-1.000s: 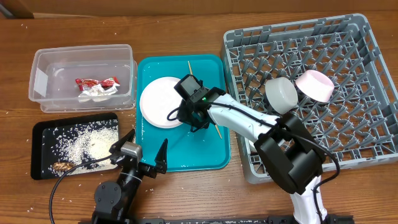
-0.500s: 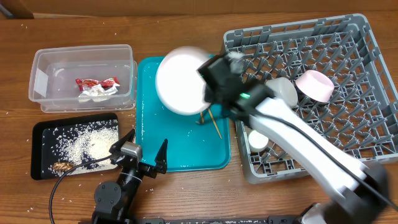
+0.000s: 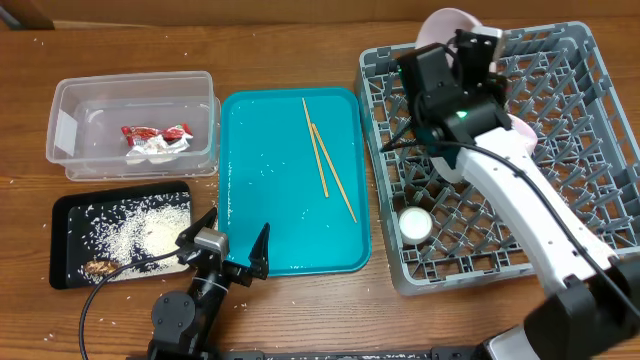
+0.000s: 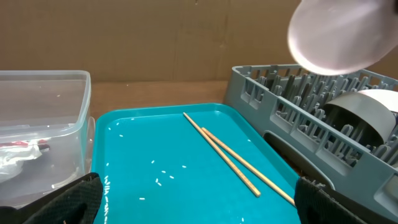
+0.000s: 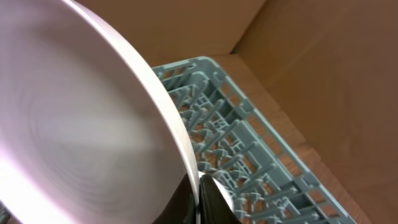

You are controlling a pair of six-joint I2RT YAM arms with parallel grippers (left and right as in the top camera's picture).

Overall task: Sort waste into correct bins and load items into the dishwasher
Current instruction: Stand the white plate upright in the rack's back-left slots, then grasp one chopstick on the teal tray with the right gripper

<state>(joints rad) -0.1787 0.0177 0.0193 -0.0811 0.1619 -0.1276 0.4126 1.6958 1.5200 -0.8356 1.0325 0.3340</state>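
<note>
We clamp the right gripper (image 5: 198, 198) on the large round whitish plate (image 5: 81, 124), edgewise, probably to fit the grey plastic rack (image 5: 249, 155).

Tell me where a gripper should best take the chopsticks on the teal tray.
Grip one chopstick on its nearer half, straight down from above, closing across its length. Both lie flat on the teal tray, almost touching at the far ends but spread apart nearer the robot, likely leaving finger room between.
</note>
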